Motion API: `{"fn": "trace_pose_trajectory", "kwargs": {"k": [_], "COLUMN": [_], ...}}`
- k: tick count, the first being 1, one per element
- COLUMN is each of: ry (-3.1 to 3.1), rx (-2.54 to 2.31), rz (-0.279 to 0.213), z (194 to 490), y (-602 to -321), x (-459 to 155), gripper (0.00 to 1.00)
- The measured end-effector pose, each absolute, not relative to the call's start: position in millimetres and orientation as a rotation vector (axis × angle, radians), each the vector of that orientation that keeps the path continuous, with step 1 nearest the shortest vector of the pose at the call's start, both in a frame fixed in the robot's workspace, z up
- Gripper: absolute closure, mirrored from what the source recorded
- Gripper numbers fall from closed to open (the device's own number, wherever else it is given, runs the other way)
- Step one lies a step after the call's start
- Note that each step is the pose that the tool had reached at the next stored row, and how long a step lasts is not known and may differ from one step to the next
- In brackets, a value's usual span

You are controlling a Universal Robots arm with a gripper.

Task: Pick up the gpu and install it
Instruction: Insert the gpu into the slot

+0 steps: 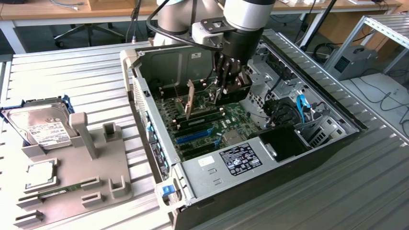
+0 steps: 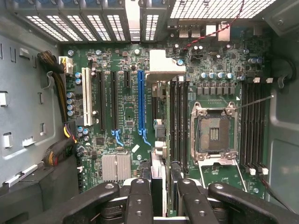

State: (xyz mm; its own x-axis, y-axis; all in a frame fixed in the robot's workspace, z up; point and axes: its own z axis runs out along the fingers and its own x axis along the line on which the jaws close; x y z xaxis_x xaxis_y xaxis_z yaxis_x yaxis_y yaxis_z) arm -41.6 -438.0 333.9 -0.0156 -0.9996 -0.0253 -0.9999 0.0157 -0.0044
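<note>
The robot's black gripper [image 1: 230,88] was reaching down into the big open grey metal computer case [image 1: 300,62] on the ribbed grey tabletop [image 1: 76,81]. Its fingers [image 2: 140,196] were clamped on the gpu [image 2: 157,172], a slim dark card with a silvery metal bracket at one end. One finger pressed each flat face, so the card stood on its thin edge between them.

In the exterior view, the gpu [image 1: 223,98] hung at six o'clock from the gripper, just over the green circuit board [image 1: 233,115] on the floor of the case. It did not look pushed in yet.

In the wrist view, the card ran straight away from the gripper [image 2: 161,186], with its bracket at the far end, near the back wall of the case. Its long side ran the same way as the long blue slot [image 2: 141,100]. The slot lay just beside the card, not right under it. In the exterior view, the blue slots [image 1: 191,136] sat at about seven o'clock from the gripper.
</note>
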Motion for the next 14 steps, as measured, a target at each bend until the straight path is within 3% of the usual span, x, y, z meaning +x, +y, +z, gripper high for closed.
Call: {"fn": "trace_pose_trajectory", "kwargs": {"k": [14], "ry": [2.224], "rx": [-2.189], "rz": [0.023], "z": [328.8], "y": [-438.9], "x": [-41.6], "gripper": [0.74]}}
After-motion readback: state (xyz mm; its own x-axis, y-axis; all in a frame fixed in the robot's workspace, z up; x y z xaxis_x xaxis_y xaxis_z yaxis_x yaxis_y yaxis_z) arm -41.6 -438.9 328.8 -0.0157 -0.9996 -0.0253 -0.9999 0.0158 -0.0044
